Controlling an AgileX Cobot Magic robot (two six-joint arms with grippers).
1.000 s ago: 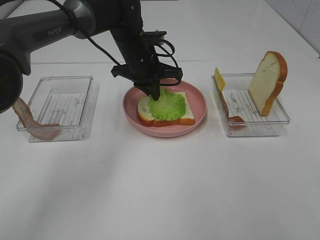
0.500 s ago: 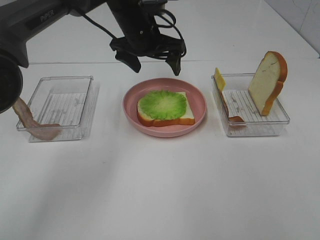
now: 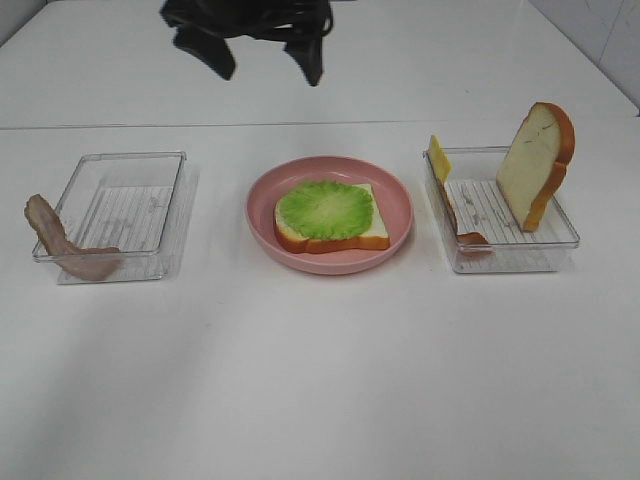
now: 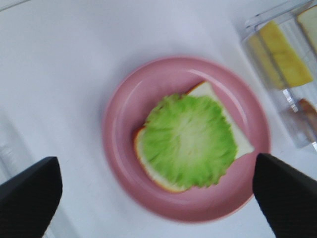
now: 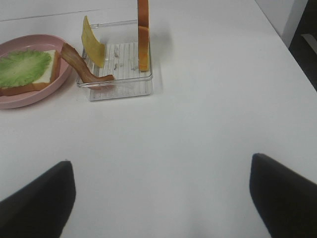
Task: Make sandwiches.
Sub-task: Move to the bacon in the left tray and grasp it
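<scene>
A white bread slice [image 3: 372, 230] with an orange-brown crust lies on the pink plate [image 3: 398, 195], topped by ruffled green lettuce [image 3: 325, 208]. My left gripper [image 3: 262, 55] hangs open and empty high above the far side of the plate. Its wrist view looks straight down on the lettuce [image 4: 190, 141], with the left gripper [image 4: 156, 158] wide around that view. My right gripper [image 5: 161, 161] is open and empty over bare table, on the near side of the right tray [image 5: 119, 87]. It is out of the high view.
The right clear tray [image 3: 520, 255] holds an upright bread slice [image 3: 537, 165], a yellow cheese square [image 3: 439, 158] and a bacon strip [image 3: 462, 225]. The left clear tray [image 3: 120, 210] has a bacon strip [image 3: 55, 240] draped over its near-left corner.
My left gripper opened and let go of the lettuce, which now lies flat on the bread. The arm then rose and drew back toward the far edge.
</scene>
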